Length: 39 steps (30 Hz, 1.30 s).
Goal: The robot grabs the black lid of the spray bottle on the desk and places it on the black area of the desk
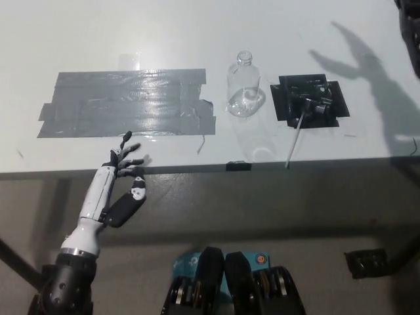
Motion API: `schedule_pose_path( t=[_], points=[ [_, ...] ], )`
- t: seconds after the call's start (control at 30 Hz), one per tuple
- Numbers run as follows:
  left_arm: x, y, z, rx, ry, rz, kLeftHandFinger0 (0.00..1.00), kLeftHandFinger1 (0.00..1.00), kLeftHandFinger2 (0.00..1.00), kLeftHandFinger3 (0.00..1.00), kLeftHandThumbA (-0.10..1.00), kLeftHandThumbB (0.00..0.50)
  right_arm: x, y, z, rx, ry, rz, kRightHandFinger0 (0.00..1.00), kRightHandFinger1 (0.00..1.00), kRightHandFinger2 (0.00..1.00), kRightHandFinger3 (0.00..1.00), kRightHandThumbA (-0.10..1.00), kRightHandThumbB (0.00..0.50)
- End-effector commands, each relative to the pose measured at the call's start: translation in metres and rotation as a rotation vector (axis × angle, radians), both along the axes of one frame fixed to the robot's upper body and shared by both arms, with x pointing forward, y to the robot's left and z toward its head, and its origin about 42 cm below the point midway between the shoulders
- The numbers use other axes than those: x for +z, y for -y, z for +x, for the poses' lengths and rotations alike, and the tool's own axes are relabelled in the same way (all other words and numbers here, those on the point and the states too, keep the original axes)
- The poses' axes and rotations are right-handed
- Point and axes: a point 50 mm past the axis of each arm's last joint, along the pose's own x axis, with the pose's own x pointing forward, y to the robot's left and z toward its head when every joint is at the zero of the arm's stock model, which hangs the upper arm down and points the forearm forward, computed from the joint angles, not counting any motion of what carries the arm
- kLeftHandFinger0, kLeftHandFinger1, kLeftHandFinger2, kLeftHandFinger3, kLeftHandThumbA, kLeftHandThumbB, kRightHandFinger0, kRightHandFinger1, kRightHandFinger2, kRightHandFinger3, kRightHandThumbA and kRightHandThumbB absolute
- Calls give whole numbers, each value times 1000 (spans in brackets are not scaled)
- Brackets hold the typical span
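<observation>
lid [315, 105]: on black area [331, 115], dip tube past its edge; bottle [244, 85] open
handling: likely light, rigid; grip head, not tube
left hand [123, 185]: desk edge, fingers spread, empty
right hand: out of view

left hand [121, 177]: white | black fingers [136, 195] | dark grey forearm cuff

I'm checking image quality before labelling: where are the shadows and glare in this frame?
Head view: a large arm-and-hand shadow falls on the white desk at upper right, beyond the black patch. Glare streaks the grey tape. The clear bottle casts a faint bright patch toward the desk edge. The lid blends into the patch. The left hand is sharp.
</observation>
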Motion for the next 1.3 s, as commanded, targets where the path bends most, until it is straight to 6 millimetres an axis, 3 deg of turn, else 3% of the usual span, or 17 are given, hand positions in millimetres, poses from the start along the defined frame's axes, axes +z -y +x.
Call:
schedule_pose_path(
  t=[0.0, 0.07, 0.13, 0.2, 0.33, 0.4, 0.5, 0.63, 0.67, 0.77, 0.83, 1.1, 1.27],
  points=[
    [35, -1, 29, -11, 99, -2, 1000, 1000, 1000, 1000, 544, 62, 34, -11, -146, 249, 472, 188, 1000, 1000, 1000, 1000, 869, 345],
    [38, -1, 33, -20, 100, 5, 1000, 1000, 1000, 1000, 790, 70, 20, -5, -165, 256, 490, 189, 1000, 1000, 1000, 1000, 905, 356],
    [38, -1, 35, -19, 101, 11, 1000, 1000, 1000, 1000, 946, 112, 10, 2, -182, 240, 499, 180, 1000, 1000, 1000, 1000, 899, 339],
    [35, -1, 33, -12, 94, 17, 1000, 1000, 1000, 1000, 1000, 135, -1, 8, -194, 233, 498, 180, 1000, 1000, 1000, 1000, 912, 351],
    [18, 0, 19, -26, 43, -4, 1000, 1000, 1000, 1000, 1000, 178, -37, 23, -228, 213, 480, 162, 1000, 1000, 1000, 1000, 941, 311],
    [3, 0, 6, -32, 10, -22, 1000, 1000, 1000, 1000, 1000, 192, -61, 29, -251, 193, 449, 166, 1000, 1000, 1000, 1000, 947, 319],
    [-20, -1, -17, -22, -39, -37, 1000, 1000, 1000, 1000, 1000, 226, -90, 29, -277, 205, 391, 221, 1000, 1000, 1000, 1000, 948, 356],
    [-50, -8, -49, -7, -117, -29, 1000, 1000, 1000, 1000, 1000, 241, -131, 25, -303, 225, 296, 250, 1000, 1000, 1000, 1000, 926, 329],
    [-56, -11, -59, -5, -137, -26, 1000, 1000, 1000, 1000, 1000, 225, -143, 24, -308, 222, 267, 260, 1000, 1000, 1000, 1000, 916, 332],
    [-65, -15, -73, 8, -164, -21, 1000, 1000, 1000, 1000, 1000, 196, -162, 24, -318, 198, 212, 273, 1000, 1000, 1000, 1000, 908, 356],
    [-69, -15, -77, 8, -172, -17, 1000, 1000, 1000, 1000, 1000, 168, -172, 26, -322, 188, 188, 291, 1000, 1000, 1000, 1000, 883, 346],
    [-84, -16, -94, 10, -220, -20, 1000, 1000, 1000, 1000, 1000, 159, -206, 26, -333, 183, 103, 324, 1000, 1000, 1000, 1000, 822, 340],
    [-88, -17, -101, 11, -225, -24, 1000, 1000, 1000, 1000, 970, 145, -252, 18, -324, 153, -48, 305, 1000, 1000, 1000, 1000, 790, 302]
  ],
)
